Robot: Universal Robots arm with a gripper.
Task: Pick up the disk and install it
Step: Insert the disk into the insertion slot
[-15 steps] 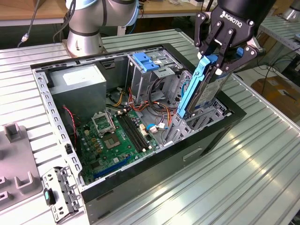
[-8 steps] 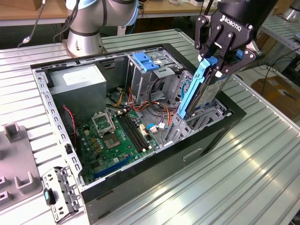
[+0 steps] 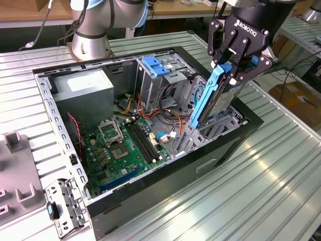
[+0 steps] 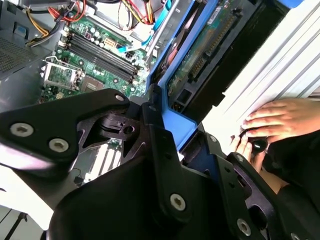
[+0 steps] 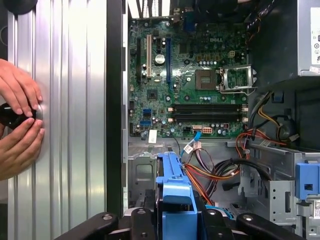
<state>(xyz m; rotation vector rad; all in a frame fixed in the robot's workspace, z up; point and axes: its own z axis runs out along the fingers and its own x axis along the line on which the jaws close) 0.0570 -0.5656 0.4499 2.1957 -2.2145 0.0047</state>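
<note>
One gripper (image 3: pixel 230 73) clamped on one disk (image 3: pixel 206 100) (tilted) inside one open case (image 3: pixel 150 201); two hands (image 5: pixel 19 145) outside.

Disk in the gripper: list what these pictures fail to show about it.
1. Exterior view: the lower end of the disk drops behind the metal drive bay, so how deep it sits cannot be told.
2. Exterior view: the gripper, shut on the disk, covers its upper end.
3. First wrist view: the blue carrier faces the camera end-on and hides the grey metal body; the picture's edge cuts off the gripper.
</note>
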